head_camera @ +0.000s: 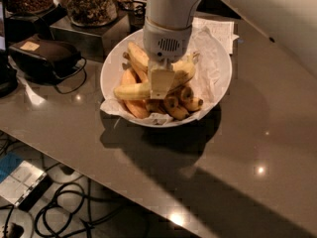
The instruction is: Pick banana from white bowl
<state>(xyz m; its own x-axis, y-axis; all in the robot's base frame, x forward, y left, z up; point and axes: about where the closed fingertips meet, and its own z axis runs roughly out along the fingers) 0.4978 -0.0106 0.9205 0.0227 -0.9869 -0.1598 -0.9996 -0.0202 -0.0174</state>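
Note:
The white bowl (218, 90) stands on the dark table, lined with crumpled white paper. In it lies the banana (130, 90), long and pale yellow, running from the bowl's left side up to the right under the arm. My gripper (161, 83) reaches straight down from the white arm into the middle of the bowl. Its near finger lies across the banana's middle, and the jaws stand closed on it. The banana rests on top of the other fruit.
Short orange-yellow bananas (179, 105) and another long banana (137, 56) share the bowl. Glass jars (89, 4) on a metal box stand at the back left. A dark case (44, 56) with a cable lies left. A paper sheet (218, 31) lies behind the bowl. The table's front edge (74, 157) drops to cables on the floor.

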